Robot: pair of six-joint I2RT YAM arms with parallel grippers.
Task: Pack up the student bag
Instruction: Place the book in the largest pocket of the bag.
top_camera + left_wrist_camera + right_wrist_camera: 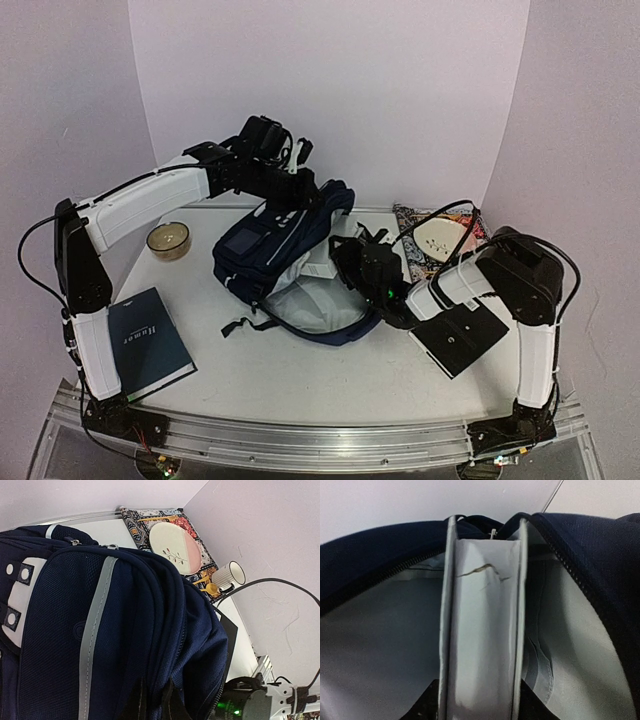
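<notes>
Your student bag [285,250] lay in the middle of the table [300,385], grey-lined mouth gaping toward the right arm, your left gripper [154,702] clamped on its navy top fabric, your right gripper [479,700] sat inside, jaws flanking a pale grey slab [482,630], gripping or loose you could not tell.

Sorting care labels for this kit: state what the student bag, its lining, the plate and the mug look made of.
The student bag: woven synthetic fabric, matt navy, with a visible mesh-like weave; likely nylon or polyester. The lining: thin smooth grey cloth, creased, with a slight sheen. The plate: probably glazed ceramic, with a smooth cream-and-pink face and a painted sprig. The mug: probably ceramic too, with a ribbed white wall.
</notes>
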